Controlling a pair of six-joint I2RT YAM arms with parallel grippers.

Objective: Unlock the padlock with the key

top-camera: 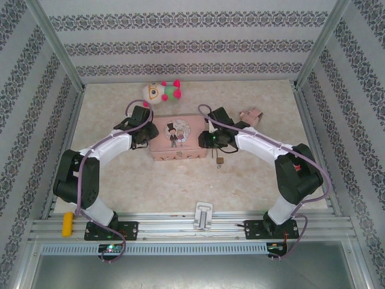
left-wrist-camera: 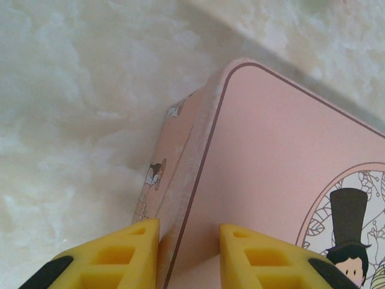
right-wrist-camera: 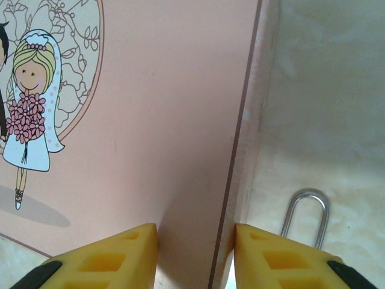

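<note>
1. The padlock [top-camera: 220,161] is lying on the table [top-camera: 258,180], just beside the near right corner of the box [top-camera: 178,137]. It is looking tiny next to the box.
2. Its silver shackle [right-wrist-camera: 307,211] is lying flat on the table, a little apart from the box's right wall. A yellow finger is hiding the rest of the padlock in the right wrist view.
3. The pink box is sitting shut in the middle of the table. A bride and groom picture is showing on its lid.
4. The right gripper [right-wrist-camera: 195,256] is hanging over the box's right edge. Its fingers [right-wrist-camera: 114,262] are standing apart and are not squeezing anything. One is over the lid and one is over the table by the shackle. I cannot tell if they are touching the box.
5. The left gripper [left-wrist-camera: 189,256] is hanging over the box's left edge. Its fingers are standing apart too, one over the lid and one by the box's side.
6. A toy [top-camera: 162,91] is lying just behind the box.
7. A yellow block [top-camera: 68,223] is sitting at the near left.
</note>
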